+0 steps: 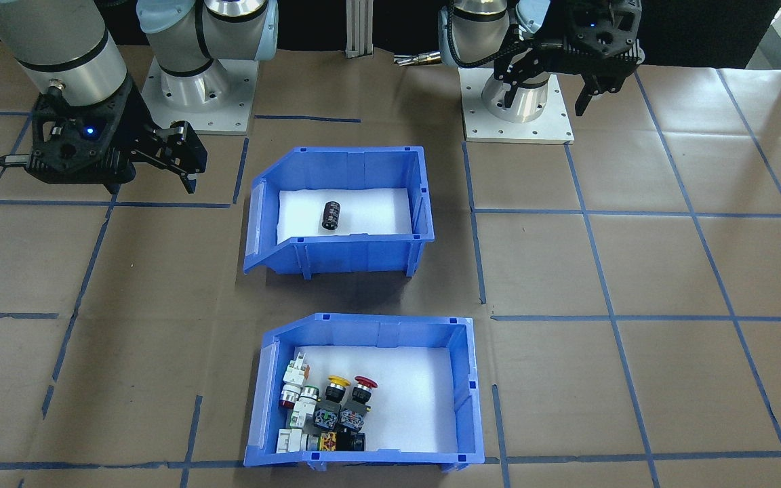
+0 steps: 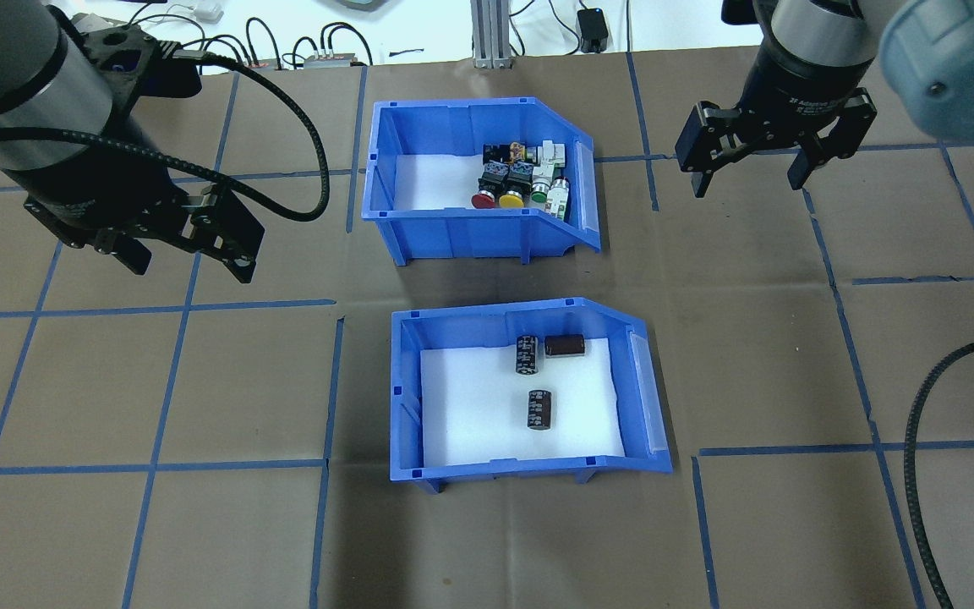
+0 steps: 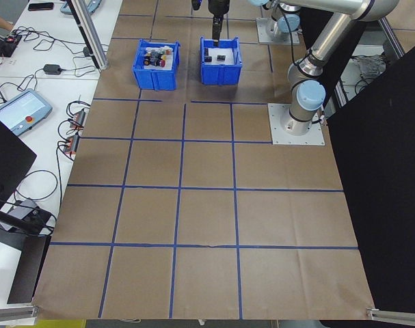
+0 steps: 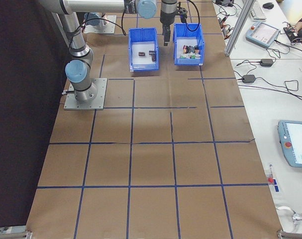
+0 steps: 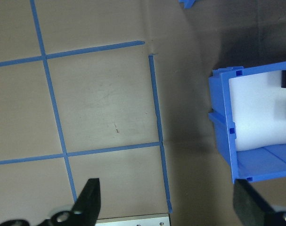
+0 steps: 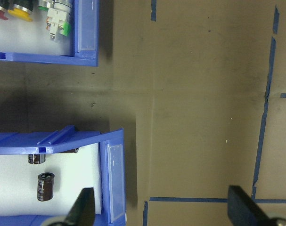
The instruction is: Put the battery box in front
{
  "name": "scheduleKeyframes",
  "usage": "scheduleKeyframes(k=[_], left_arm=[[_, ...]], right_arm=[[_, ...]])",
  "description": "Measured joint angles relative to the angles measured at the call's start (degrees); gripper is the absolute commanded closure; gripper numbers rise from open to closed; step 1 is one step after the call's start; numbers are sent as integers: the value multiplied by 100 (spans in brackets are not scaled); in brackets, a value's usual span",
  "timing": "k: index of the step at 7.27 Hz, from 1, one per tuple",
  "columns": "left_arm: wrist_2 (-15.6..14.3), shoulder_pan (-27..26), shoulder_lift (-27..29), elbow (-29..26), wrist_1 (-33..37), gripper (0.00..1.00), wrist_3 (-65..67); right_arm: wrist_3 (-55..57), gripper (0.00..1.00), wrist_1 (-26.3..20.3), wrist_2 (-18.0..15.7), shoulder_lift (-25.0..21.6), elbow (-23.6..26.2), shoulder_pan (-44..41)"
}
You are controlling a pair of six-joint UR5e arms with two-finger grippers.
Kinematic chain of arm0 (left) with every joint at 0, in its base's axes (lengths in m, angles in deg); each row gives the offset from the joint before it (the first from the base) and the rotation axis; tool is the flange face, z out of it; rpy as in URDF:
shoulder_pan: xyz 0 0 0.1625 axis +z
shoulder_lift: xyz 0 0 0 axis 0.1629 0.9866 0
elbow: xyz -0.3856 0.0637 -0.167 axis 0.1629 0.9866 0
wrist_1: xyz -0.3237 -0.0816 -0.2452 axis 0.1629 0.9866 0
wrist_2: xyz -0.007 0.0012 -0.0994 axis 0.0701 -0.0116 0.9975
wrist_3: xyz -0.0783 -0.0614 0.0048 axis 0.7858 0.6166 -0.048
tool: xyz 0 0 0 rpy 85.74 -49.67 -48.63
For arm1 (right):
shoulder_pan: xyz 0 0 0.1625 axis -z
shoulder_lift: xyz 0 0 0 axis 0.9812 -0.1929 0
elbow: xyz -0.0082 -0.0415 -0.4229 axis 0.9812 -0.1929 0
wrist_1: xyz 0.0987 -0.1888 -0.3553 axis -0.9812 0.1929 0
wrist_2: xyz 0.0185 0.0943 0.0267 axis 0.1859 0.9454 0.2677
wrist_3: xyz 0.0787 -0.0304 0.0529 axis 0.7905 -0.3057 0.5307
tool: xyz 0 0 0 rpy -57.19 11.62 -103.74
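The blue plastic open-top battery box, lined with white foam and holding three small black cylindrical cells, sits on the brown paper-covered table between both sets of jaws and nearer the robot than either. The left gripper and right gripper hover with jaws spread wide, holding nothing. The identical blue plastic bin of red, yellow and white push-button switches stands just beyond the battery box, between the two grippers.

Silver arms, pale-blue joints, black end effectors, black cables
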Motion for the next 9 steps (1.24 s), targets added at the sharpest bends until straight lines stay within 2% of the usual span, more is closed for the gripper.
scheduleKeyframes(k=[7,9], left_arm=[[5,-5,-24,21,7,0,240],[33,-8,-29,60,5,0,864]], right_arm=[[0,0,24,-4,81,-48,-5],[-13,0,46,25,169,-65,-11]])
